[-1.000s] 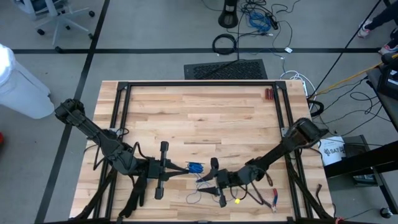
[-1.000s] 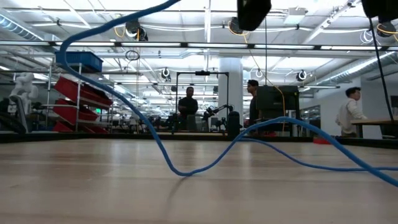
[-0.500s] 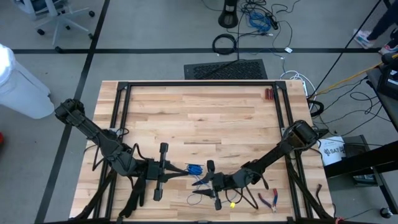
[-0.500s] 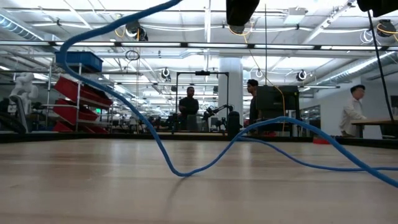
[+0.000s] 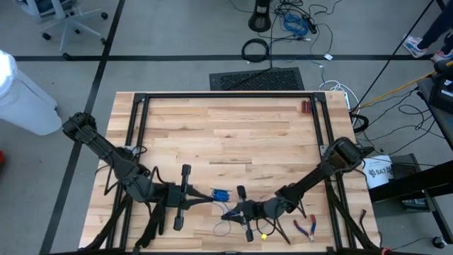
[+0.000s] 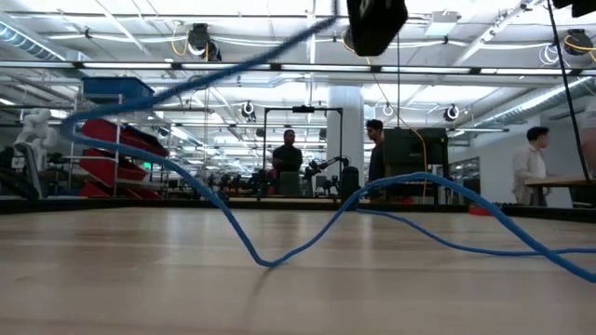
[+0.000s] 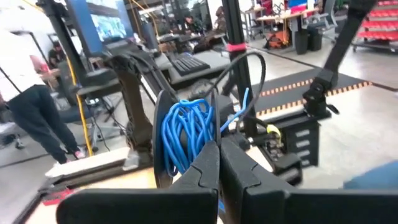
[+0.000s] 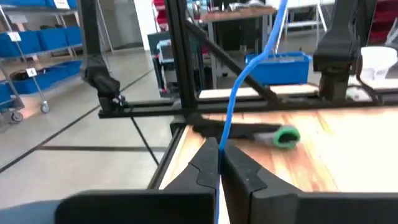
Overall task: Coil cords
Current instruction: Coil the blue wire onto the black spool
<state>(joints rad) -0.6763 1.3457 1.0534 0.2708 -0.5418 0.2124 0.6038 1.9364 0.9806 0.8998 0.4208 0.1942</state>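
The cord is thin and blue. Part of it is wound into a small coil (image 5: 220, 193) (image 7: 185, 130) on a black spool that my left gripper (image 5: 211, 196) (image 7: 217, 165) is shut on, above the table's near middle. Just right of the coil, my right gripper (image 5: 228, 210) (image 8: 219, 152) is shut on a loose stretch of the cord (image 8: 239, 93). The rest of the cord trails over the wood near the front edge (image 5: 228, 225). In the low view one slack bend (image 6: 270, 261) touches the table. My left gripper pinches the black spool's rim between its two fingers, at the side of the coil nearest them. The fingers lie level and point toward the table's right. The coil stands upright, clear of the table. My right gripper pinches a single strand of the cord (image 8: 222, 138) between its two fingers. The fingers lie level and point toward the table's left. From the pinch the strand climbs steeply away; behind it the cord falls slack toward the table.
Red-handled pliers (image 5: 306, 228) lie near the front right corner, a small yellow piece (image 5: 264, 234) beside the loose cord. A small red object (image 5: 306, 107) sits at the far right. A dark tool with a green end (image 8: 283, 137) lies on the wood. A black frame (image 5: 226, 94) rims the table.
My right gripper has shut on the loose strand and edged toward the coil and the near edge. The cord's raised stretch has swung and now runs straighter in the low view. The bend resting on the table has stayed put.
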